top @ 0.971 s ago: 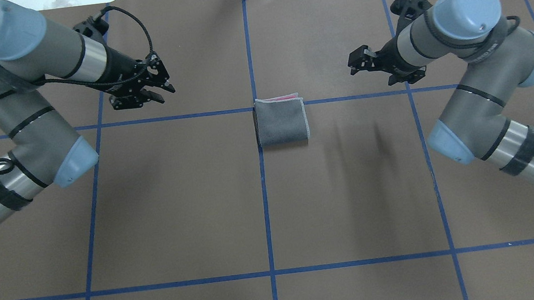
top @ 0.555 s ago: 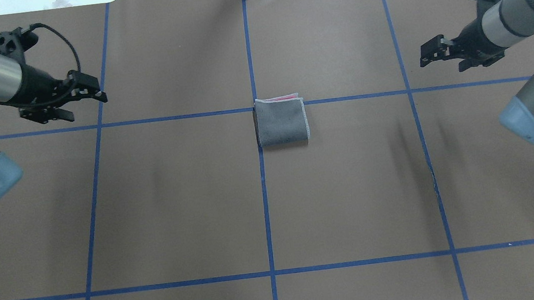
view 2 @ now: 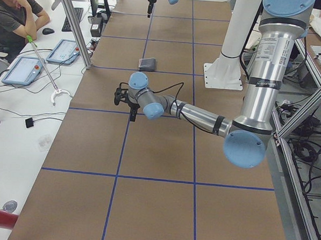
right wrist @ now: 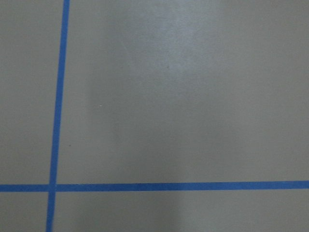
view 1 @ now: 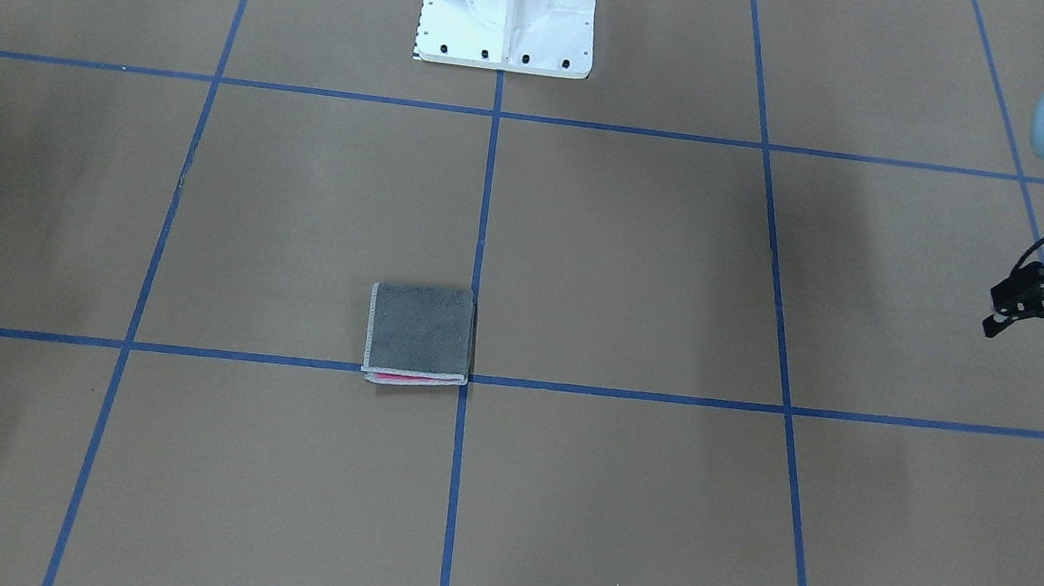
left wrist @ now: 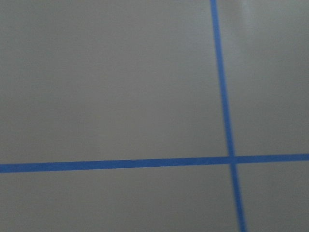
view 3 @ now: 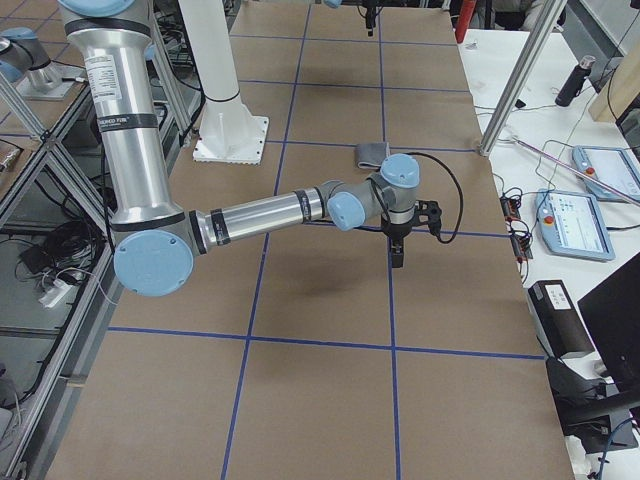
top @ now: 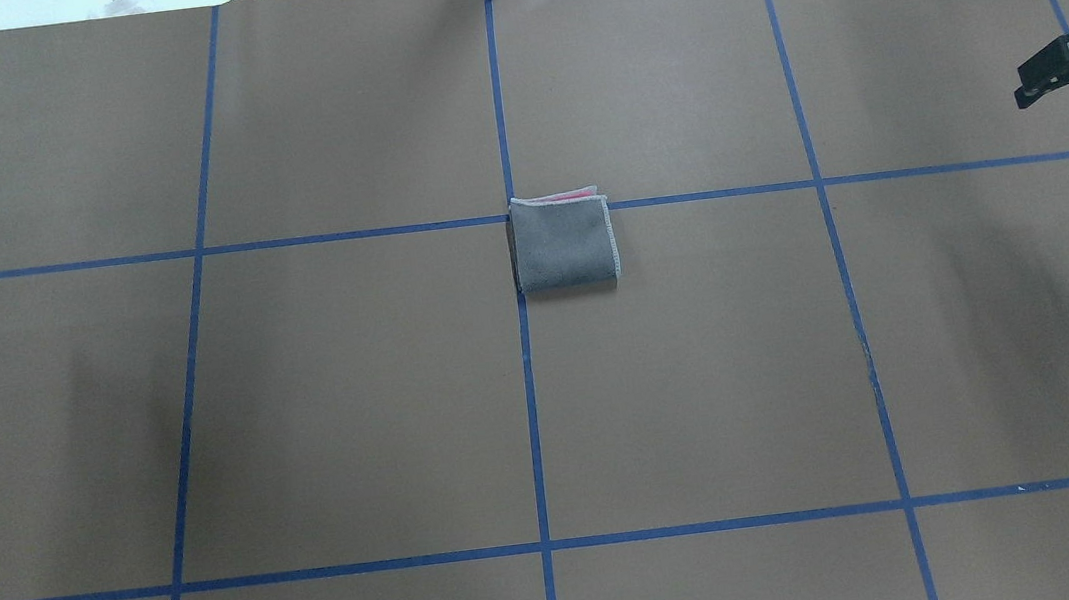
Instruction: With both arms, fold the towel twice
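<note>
Left pincer and right pincer withdrew outward, partly cropped overhead.

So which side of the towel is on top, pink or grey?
The grey side. It covers the whole top of the folded towel, while the pink side only peeks out as a thin strip along one edge.
</note>
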You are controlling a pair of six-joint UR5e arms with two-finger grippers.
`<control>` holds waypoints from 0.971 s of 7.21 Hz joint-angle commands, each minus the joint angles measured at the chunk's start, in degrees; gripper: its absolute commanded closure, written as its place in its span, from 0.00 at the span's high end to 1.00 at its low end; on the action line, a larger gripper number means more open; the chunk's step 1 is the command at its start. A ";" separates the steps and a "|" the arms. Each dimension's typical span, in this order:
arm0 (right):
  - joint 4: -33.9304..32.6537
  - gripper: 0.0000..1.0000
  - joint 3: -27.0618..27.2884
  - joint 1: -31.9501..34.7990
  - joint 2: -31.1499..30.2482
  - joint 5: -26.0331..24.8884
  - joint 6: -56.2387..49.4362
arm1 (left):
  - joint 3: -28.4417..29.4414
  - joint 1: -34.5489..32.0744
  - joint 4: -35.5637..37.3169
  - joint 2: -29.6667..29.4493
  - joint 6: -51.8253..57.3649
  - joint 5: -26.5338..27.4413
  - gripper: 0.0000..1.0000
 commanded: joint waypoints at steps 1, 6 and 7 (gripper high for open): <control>-7.54 1.00 0.19 7.07 -4.72 4.38 -17.01 | 0.66 -5.12 12.78 1.27 13.84 -0.59 0.99; -7.83 1.00 0.44 8.06 -6.24 3.70 -20.15 | -0.48 -14.34 21.63 4.93 17.99 -14.02 0.99; -7.83 1.00 -0.33 7.98 -6.15 3.96 -20.06 | -1.27 -14.54 21.37 5.57 18.08 -11.43 1.00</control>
